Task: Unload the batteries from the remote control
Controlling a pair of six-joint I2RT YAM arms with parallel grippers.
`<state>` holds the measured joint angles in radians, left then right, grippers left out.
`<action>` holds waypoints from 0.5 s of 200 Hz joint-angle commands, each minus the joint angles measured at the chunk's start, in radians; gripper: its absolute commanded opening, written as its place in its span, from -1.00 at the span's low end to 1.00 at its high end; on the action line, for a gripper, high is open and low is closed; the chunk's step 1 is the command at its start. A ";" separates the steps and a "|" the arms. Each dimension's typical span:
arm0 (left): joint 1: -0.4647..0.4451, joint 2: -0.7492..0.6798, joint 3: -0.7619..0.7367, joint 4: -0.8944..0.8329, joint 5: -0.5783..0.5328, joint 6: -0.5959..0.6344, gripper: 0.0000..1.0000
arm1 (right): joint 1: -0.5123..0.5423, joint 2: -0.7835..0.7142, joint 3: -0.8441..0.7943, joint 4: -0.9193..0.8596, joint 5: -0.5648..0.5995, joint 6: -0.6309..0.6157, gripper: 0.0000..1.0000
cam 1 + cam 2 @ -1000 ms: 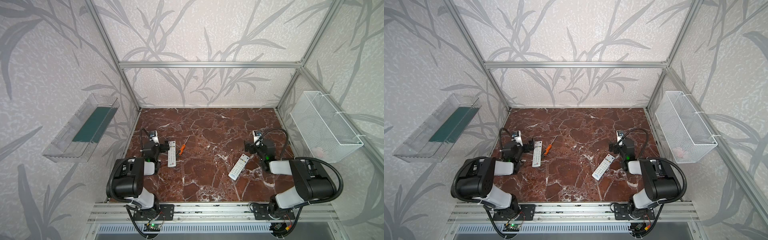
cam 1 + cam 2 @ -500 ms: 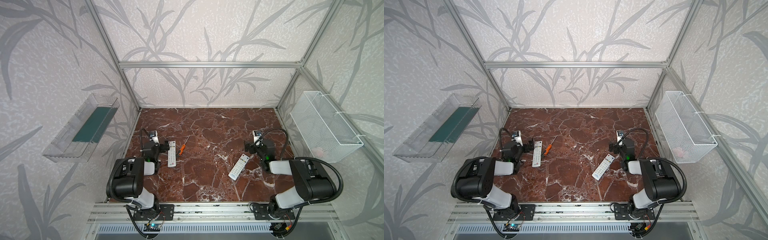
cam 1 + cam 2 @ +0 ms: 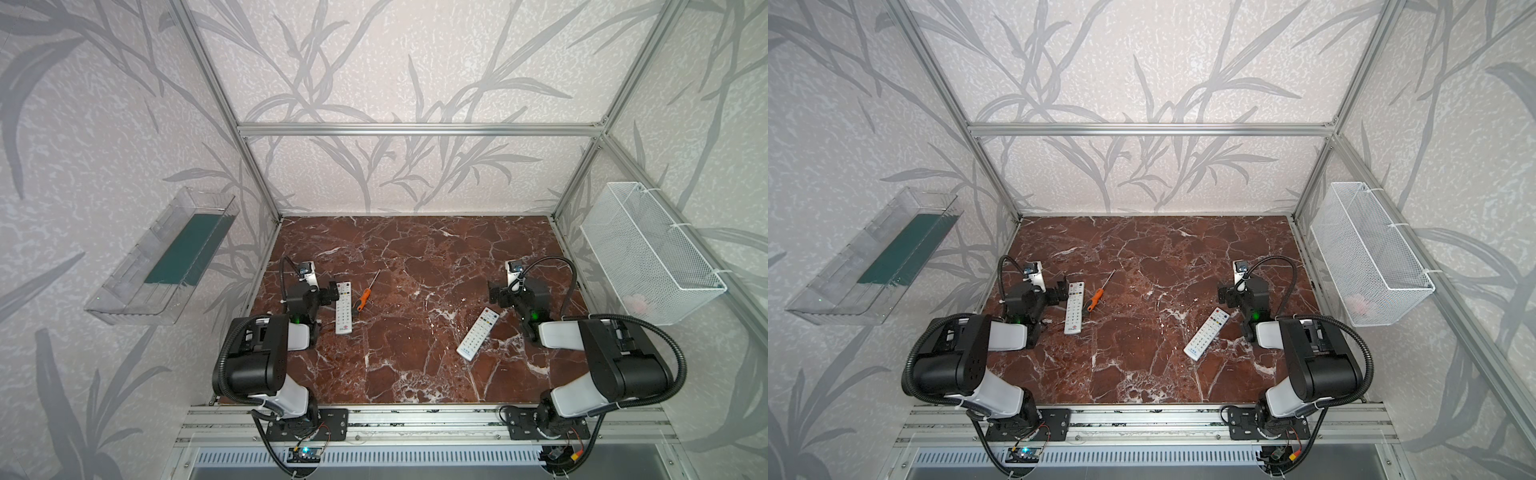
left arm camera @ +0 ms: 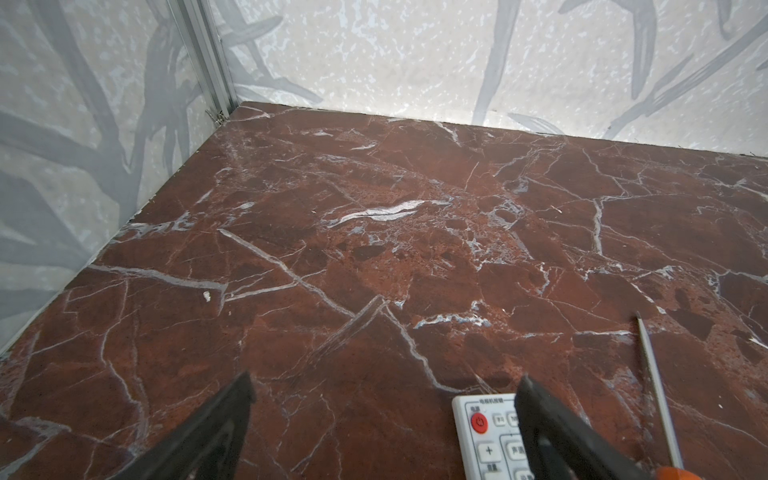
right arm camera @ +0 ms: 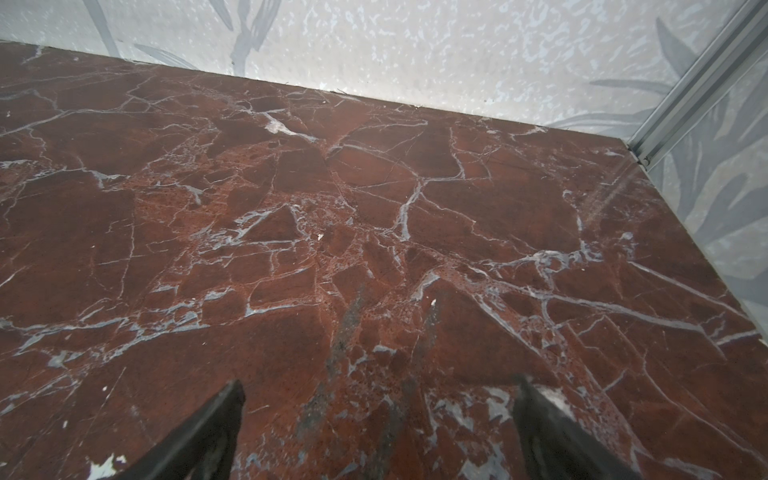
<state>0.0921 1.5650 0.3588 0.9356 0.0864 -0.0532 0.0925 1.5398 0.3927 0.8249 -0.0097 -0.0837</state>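
Note:
Two white remote controls lie button side up on the red marble table (image 3: 415, 257). One remote (image 3: 343, 307) (image 3: 1074, 307) lies at the left, just beside my left gripper (image 3: 320, 286) (image 4: 384, 386), which is open and empty. In the left wrist view this remote's top end (image 4: 486, 436) shows under one black finger (image 4: 540, 419). The other remote (image 3: 478, 333) (image 3: 1207, 333) lies slanted at the right, near my right gripper (image 3: 515, 287) (image 5: 380, 386), also open over bare marble. The batteries are hidden from every view.
An orange-handled screwdriver (image 3: 363, 297) (image 4: 656, 386) lies just right of the left remote. A white wire basket (image 3: 648, 257) hangs on the right wall and a clear tray (image 3: 166, 257) on the left wall. Aluminium frame posts stand at the corners.

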 commanded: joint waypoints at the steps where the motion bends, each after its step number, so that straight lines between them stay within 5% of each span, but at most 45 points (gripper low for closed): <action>1: -0.005 -0.002 0.018 0.006 -0.008 0.017 0.98 | 0.003 0.003 0.017 0.009 -0.004 -0.008 0.98; 100: -0.004 -0.048 0.026 -0.039 -0.035 0.006 0.98 | -0.002 -0.004 0.016 0.034 -0.007 -0.005 0.99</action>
<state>0.0921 1.5650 0.3588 0.9352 0.0849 -0.0536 0.0925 1.5398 0.3927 0.8253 -0.0101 -0.0834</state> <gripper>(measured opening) 0.991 0.992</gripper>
